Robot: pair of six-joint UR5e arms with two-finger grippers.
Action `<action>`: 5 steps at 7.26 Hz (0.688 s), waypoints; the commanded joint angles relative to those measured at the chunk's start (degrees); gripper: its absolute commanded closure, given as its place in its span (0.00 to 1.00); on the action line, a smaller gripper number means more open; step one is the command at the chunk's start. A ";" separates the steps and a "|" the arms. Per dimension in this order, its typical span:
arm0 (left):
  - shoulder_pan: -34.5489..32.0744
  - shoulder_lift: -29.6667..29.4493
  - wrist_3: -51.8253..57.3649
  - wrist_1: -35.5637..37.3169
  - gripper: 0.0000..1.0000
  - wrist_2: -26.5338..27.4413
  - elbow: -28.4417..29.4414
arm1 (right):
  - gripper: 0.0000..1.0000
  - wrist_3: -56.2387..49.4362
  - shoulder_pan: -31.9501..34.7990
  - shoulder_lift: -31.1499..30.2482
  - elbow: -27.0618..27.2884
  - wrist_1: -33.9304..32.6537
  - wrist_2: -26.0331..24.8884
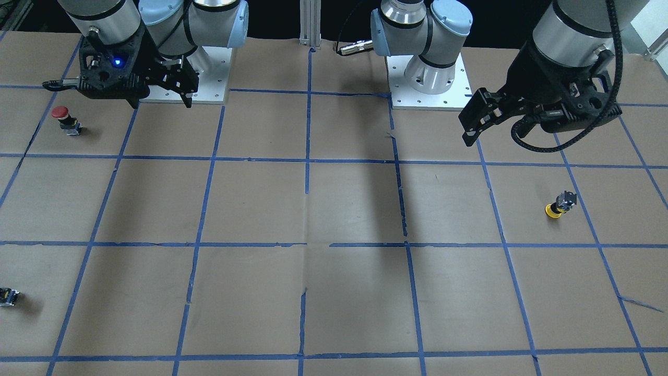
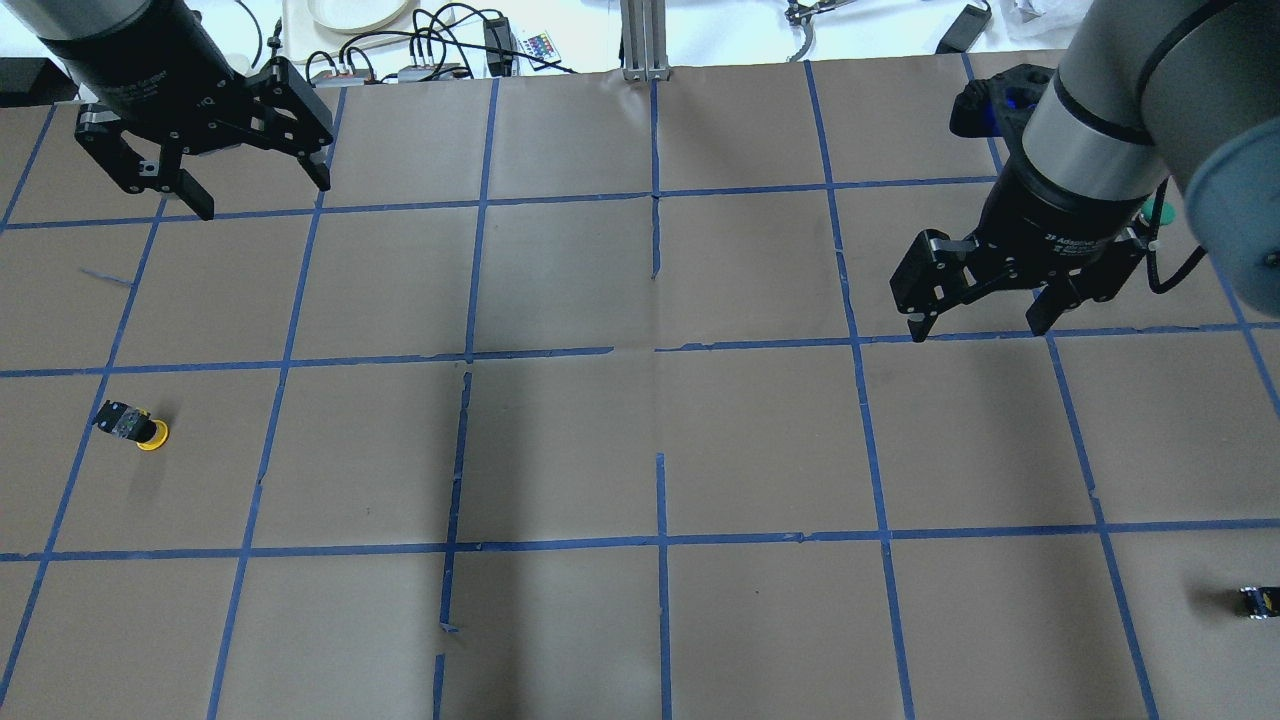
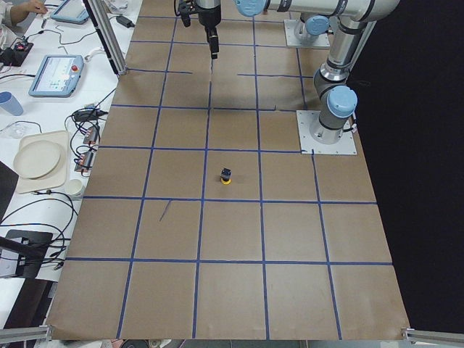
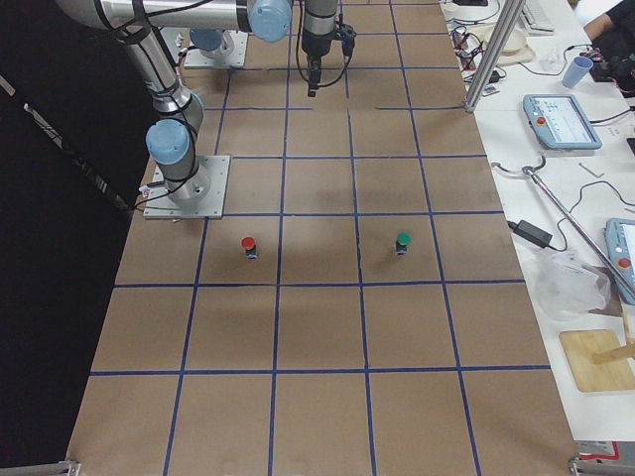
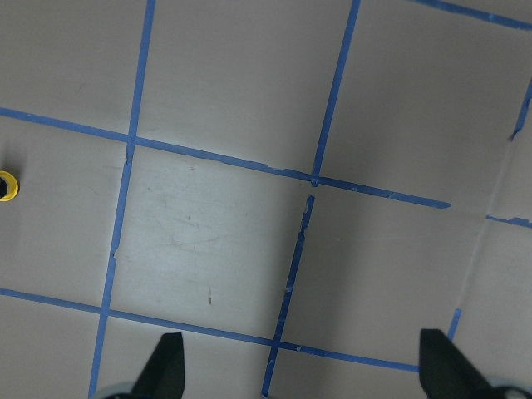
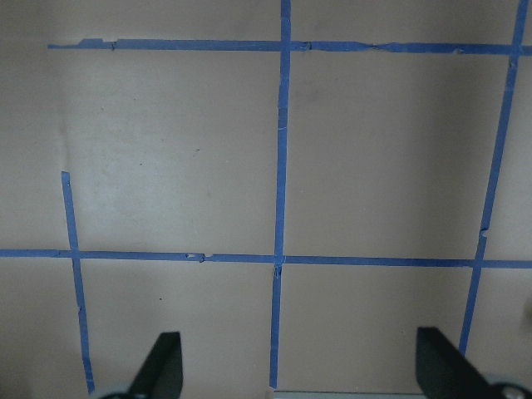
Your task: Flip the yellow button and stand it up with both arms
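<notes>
Two wide-open: left claw (image 2: 264,197), right claw (image 2: 977,331) | yellow button (image 2: 135,428) inverted, resting on cap

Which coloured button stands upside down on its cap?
The yellow button: its cap rests on the table, block above. The red button and green button stand cap up.

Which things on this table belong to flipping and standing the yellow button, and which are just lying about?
Belong to the job:
the small yellow-capped push button with a grey-black block
the black two-finger left end effector
the black two-finger right end effector, both open

Just lying about:
the red-capped push button
the green-capped push button
</notes>
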 commanded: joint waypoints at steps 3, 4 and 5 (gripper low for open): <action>14.84 -0.41 23.74 5.55 0.03 0.00 -7.02 | 0.00 0.09 0.00 0.01 0.03 -0.07 0.40; 19.25 -1.11 31.51 8.46 0.02 0.09 -8.69 | 0.00 0.09 0.00 0.01 0.12 -0.07 0.40; 23.56 -1.99 40.03 9.45 0.02 0.96 -10.36 | 0.00 0.09 0.00 -0.08 0.12 -0.33 0.48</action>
